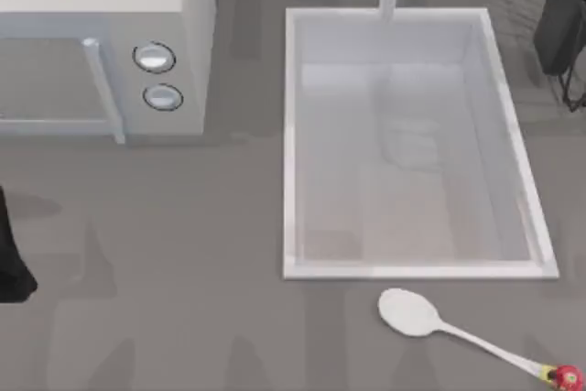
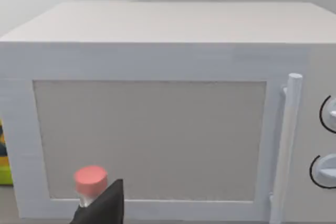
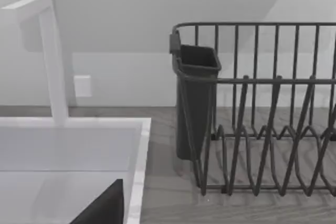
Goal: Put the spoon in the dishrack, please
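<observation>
The spoon (image 1: 414,313) lies flat on the grey table in front of the sink's near right corner. Its oval white bowl points left, and its thin handle runs right to a red-and-yellow knob (image 1: 563,375) at the picture's edge. The dark wire dishrack (image 1: 563,25) stands at the far right, beyond the sink; the right wrist view shows the dishrack (image 3: 262,129) with its dark cutlery cup (image 3: 195,98). My left arm (image 1: 9,263) is parked at the table's left edge. A dark part of my right gripper (image 3: 102,207) shows in front of the sink in the right wrist view, clear of the spoon.
A white sink (image 1: 291,135) with a faucet (image 3: 52,61) fills the middle of the table. A white microwave (image 1: 101,43) stands at the far left, door shut. In the left wrist view, a small red-capped item (image 2: 90,182) stands before the microwave door (image 2: 152,140).
</observation>
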Controlling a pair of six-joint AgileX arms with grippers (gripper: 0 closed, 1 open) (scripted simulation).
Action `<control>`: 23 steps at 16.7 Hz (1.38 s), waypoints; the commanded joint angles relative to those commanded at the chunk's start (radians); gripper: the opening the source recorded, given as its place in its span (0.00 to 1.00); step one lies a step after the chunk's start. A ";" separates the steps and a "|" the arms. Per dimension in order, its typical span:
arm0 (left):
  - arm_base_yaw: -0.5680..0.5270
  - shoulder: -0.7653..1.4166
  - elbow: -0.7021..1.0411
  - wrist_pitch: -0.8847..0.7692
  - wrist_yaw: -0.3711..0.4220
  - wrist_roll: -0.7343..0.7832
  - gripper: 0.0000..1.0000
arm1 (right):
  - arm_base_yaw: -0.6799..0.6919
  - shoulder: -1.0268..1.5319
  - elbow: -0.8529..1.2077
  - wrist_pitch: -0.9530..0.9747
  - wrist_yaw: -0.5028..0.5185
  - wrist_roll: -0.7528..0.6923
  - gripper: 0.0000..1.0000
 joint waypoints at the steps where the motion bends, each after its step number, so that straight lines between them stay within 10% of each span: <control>1: 0.000 0.000 0.000 0.000 0.000 0.000 1.00 | 0.000 0.000 0.000 0.000 0.000 0.000 1.00; 23: 0.000 0.000 0.000 0.000 0.000 0.000 1.00 | 0.551 1.425 0.915 -0.993 0.006 -0.492 1.00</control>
